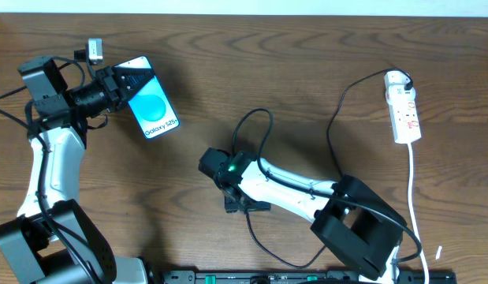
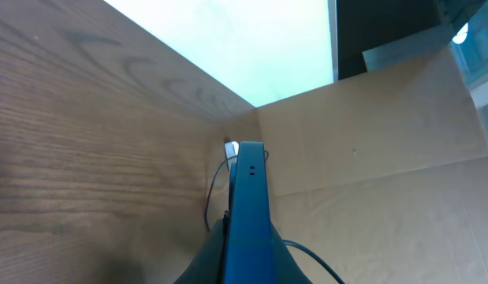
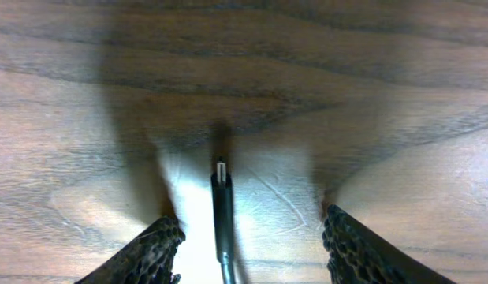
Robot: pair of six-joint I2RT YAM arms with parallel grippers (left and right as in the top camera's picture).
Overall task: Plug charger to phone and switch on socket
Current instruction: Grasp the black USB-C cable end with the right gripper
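The phone [image 1: 154, 106], with a blue screen reading "Galaxy S25", is held tilted above the table at the upper left by my left gripper [image 1: 121, 83], which is shut on its end. The left wrist view shows the phone edge-on [image 2: 250, 197] between the jaws [image 2: 247, 268]. The black charger [image 1: 333, 130] runs from the socket [image 1: 404, 106] at the far right and passes under my right arm. Its plug tip [image 3: 221, 170] lies on the wood between the open fingers of my right gripper [image 3: 251, 229], untouched. In the overhead view the right gripper [image 1: 245, 203] is at mid-table.
The socket's white cord [image 1: 413, 189] runs down the right side to the front edge. A black rail [image 1: 307, 278] lines the front edge. A cardboard wall [image 2: 385, 142] stands beyond the table's far end. A thin black cable loops above the right wrist [image 1: 263, 118].
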